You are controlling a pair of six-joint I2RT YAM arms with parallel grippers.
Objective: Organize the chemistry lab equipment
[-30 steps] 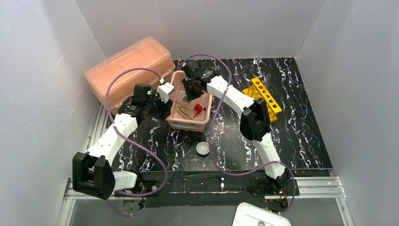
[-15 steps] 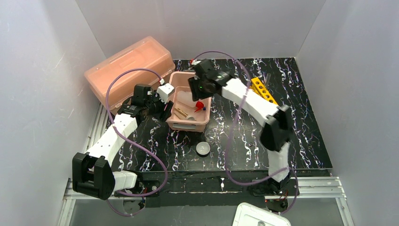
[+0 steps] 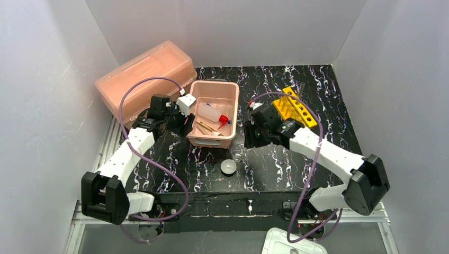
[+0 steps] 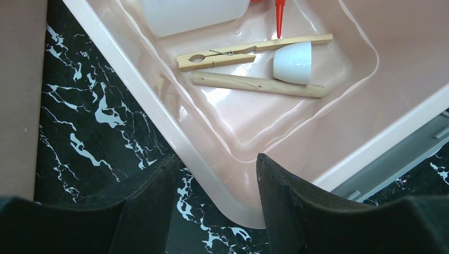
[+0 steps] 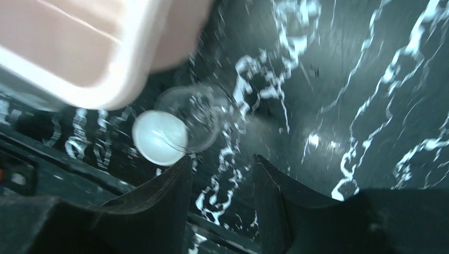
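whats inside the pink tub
In the pink tub: a white squeeze bottle with red spout, a wooden peg, a wooden stick and a small white cup. Anything under the bottle is covered.

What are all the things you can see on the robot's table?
Lidded box: one, pink, far left.
Tub: one, pink, middle.
Squeeze bottle: one, white with red spout, in tub.
Wooden sticks: two, tan, in tub.
Small cup: one, white, in tub.
Dish: one, white, in front of tub.
Clear round piece: one, see-through, beside dish.
Rack: one, yellow, right.
Table: one, black marbled.
Left gripper: black, open, at tub corner.
Right gripper: black, open, near dish.
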